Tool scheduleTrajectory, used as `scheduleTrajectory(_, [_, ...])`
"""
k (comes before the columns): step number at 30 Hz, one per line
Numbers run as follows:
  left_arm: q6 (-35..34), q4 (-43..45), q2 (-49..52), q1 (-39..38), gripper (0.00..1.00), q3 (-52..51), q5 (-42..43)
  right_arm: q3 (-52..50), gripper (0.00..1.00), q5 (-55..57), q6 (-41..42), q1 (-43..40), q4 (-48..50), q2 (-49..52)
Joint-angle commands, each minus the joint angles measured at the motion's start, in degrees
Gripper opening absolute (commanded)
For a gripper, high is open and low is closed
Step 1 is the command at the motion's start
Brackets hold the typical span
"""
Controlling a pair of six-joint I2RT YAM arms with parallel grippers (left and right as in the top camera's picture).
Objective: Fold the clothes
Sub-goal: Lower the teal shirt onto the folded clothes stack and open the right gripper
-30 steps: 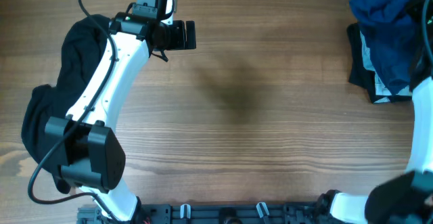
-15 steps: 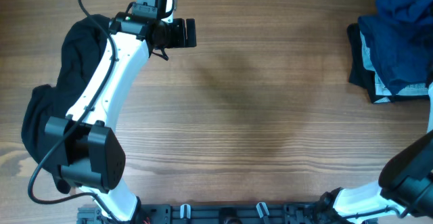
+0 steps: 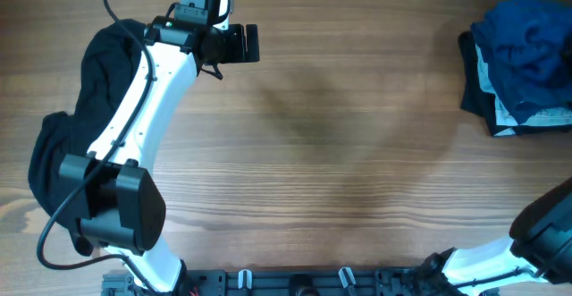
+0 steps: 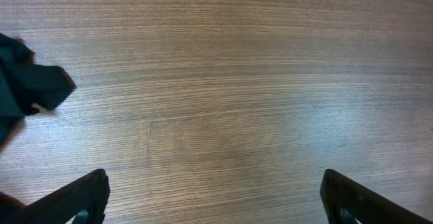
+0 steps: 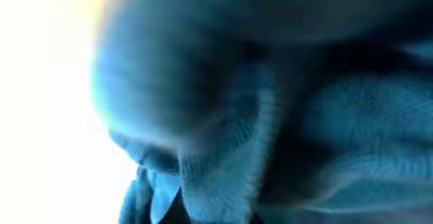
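The clothes lie in two groups. A medium-blue shirt (image 3: 525,41) is bunched on top of dark and light grey garments (image 3: 487,108) at the far right. A black garment (image 3: 85,72) is spread under my left arm at the far left, and a corner of it (image 4: 27,92) appears in the left wrist view. My left gripper (image 3: 253,44) hovers over bare wood near the back, open, with nothing between its fingers (image 4: 81,200). My right gripper is outside the overhead view. Blue shirt cloth (image 5: 270,116) fills the right wrist view and hides the fingers, which are shut on it.
The wooden table (image 3: 322,153) stretches between the two groups of clothes. My left arm (image 3: 134,117) crosses the left side. Part of my right arm (image 3: 545,242) shows at the bottom right corner. A black rail (image 3: 295,283) runs along the front edge.
The blue shirt has shifted at the right edge, from high in the corner down into a bunch on the pile. The right arm has left the upper right. The left arm has not moved.
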Motion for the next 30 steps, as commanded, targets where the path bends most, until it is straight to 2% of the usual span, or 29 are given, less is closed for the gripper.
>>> scheduleTrajectory(1, [-0.35, 0.96, -0.81, 0.15, 1.0, 0.22, -0.5, 1.18, 0.16, -2.71, 1.09, -4.5, -6.29, -1.79])
scheduleTrajectory(2, [-0.35, 1.25, -0.81, 0.15, 1.0, 0.22, -0.48, 1.18, 0.26, -2.86, 1.07, -5.27, -8.57, -1.9])
scheduleTrajectory(4, [-1.88, 2.14, -0.81, 0.15, 1.0, 0.22, -0.48, 1.18, 0.56, -3.98, 1.07, -6.84, -15.15, -2.05])
scheduleTrajectory(7, [-2.25, 2.95, -0.81, 0.15, 1.0, 0.22, 0.15, 1.18, 0.67, -3.93, -0.46, -7.43, -20.85, -2.25])
scheduleTrajectory(11, [-2.23, 2.82, -0.81, 0.15, 1.0, 0.22, 0.13, 1.18, 0.71, -4.72, -3.74, -7.41, -23.91, -4.66])
scheduleTrajectory(15, [-2.23, 2.86, -0.81, 0.15, 1.0, 0.22, 0.13, 1.18, 0.7, -7.02, -14.12, -6.99, -23.26, -12.37])
scheduleTrajectory(18, [-2.23, 2.91, -0.81, 0.15, 1.0, 0.22, 0.13, 1.18, 0.71, -7.65, -28.81, -4.52, -18.25, -18.97])
scheduleTrajectory(19, [-2.23, 2.86, -0.81, 0.15, 1.0, 0.22, 0.13, 1.18, 0.73, -5.29, -31.26, -3.34, -15.93, -19.87])
scheduleTrajectory(20, [-2.23, 2.86, -0.81, 0.15, 1.0, 0.22, 0.13, 1.18, 0.87, -1.05, -32.94, -1.79, -12.55, -20.06])
scheduleTrajectory(21, [-2.23, 2.86, -0.81, 0.15, 1.0, 0.22, 0.13, 1.18, 0.96, 3.04, -34.16, -0.13, -9.31, -19.43])
scheduleTrajectory(22, [-2.23, 2.89, -0.81, 0.15, 1.0, 0.22, 0.13, 1.18, 0.99, 6.78, -34.64, 1.77, -5.53, -17.79])
scheduleTrajectory(30, [-2.23, 2.89, -0.81, 0.15, 1.0, 0.22, 0.11, 1.18, 0.99, 20.9, -35.06, 5.77, 13.31, 0.61])
